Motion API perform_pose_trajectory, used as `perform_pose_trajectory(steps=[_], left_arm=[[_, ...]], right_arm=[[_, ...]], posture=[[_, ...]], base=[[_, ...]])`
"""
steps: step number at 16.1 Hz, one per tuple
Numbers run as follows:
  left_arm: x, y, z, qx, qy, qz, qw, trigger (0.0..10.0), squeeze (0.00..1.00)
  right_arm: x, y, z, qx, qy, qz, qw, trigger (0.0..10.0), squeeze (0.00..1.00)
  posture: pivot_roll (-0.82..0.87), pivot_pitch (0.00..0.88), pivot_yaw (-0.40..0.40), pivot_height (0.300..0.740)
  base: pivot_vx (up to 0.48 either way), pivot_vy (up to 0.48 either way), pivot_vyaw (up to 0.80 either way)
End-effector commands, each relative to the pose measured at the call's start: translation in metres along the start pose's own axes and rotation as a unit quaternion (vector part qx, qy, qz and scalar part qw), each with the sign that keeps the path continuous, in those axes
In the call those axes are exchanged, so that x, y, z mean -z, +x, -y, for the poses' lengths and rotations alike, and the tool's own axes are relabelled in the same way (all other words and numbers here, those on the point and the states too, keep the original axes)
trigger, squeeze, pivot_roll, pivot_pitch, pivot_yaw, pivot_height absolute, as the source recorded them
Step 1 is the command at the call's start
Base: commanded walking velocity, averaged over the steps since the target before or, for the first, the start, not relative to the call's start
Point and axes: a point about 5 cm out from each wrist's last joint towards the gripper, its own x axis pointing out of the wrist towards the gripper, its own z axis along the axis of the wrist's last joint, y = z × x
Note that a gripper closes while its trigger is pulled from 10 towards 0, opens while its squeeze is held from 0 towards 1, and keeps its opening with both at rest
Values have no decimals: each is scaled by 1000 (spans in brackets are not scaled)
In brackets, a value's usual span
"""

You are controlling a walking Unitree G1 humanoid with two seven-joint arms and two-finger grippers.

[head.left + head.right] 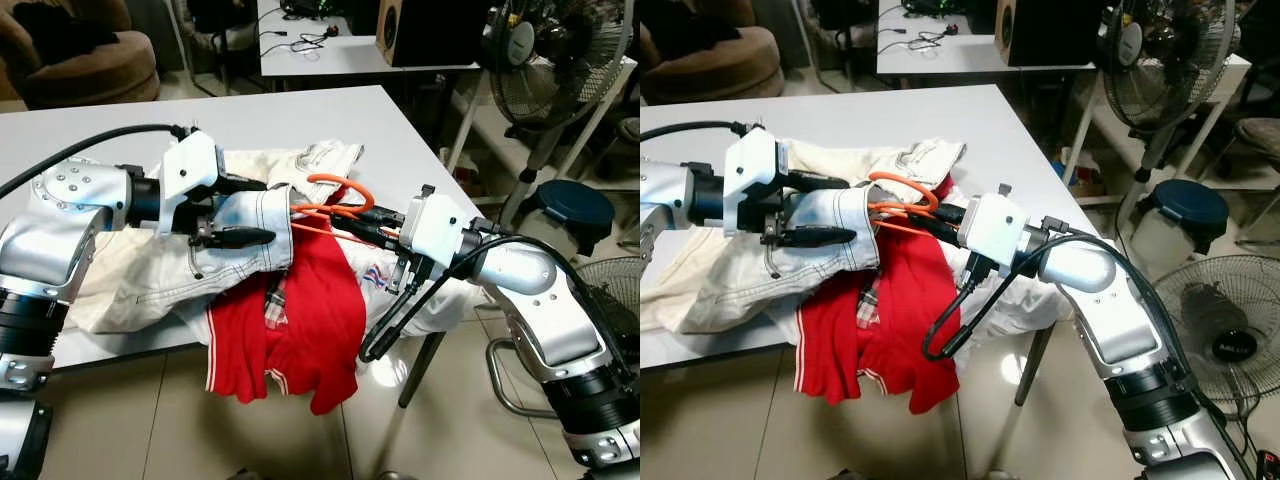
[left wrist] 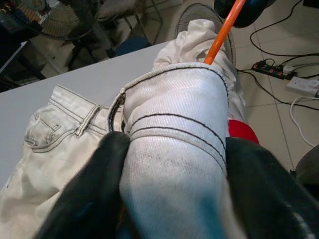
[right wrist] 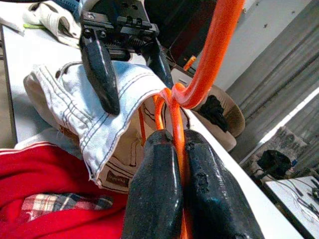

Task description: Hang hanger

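Left gripper point(image 1: 262, 211) open around white pants point(image 1: 240, 235), at the leg end. Orange hanger point(image 1: 335, 200) poking into that opening, long side lying left to right. Right gripper point(image 1: 352, 222) pinched tight on the hanger's neck, right beside the cloth.

You see an orange hanger point(image 1: 340, 196), off-white dark-stitched jeans point(image 1: 240, 240), a red shirt point(image 1: 310, 310) with plaid lining point(image 1: 276, 300).

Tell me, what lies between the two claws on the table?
In the left eye view, the orange hanger spans from the right claw into the white trouser leg, which the open left claw straddles.
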Motion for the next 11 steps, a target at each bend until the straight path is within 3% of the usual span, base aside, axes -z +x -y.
perform_pose_trajectory(steps=[1,5,11], left_arm=[[2,1,0,5,4,-12,1000,0,0],[1,14,-4,-16,4,39,999,0,0],[0,12,-7,-25,17,67,997,0,0]], right_arm=[[-10,-3,7,6,-13,16,1000,10000,0],[-11,0,5,4,-13,20,1000,10000,0],[-10,-3,8,5,-17,14,1000,10000,0]], posture=[[-155,0,16,740],[-158,0,18,740],[-163,0,16,740]], base=[[0,0,0],[0,0,0],[0,0,0]])
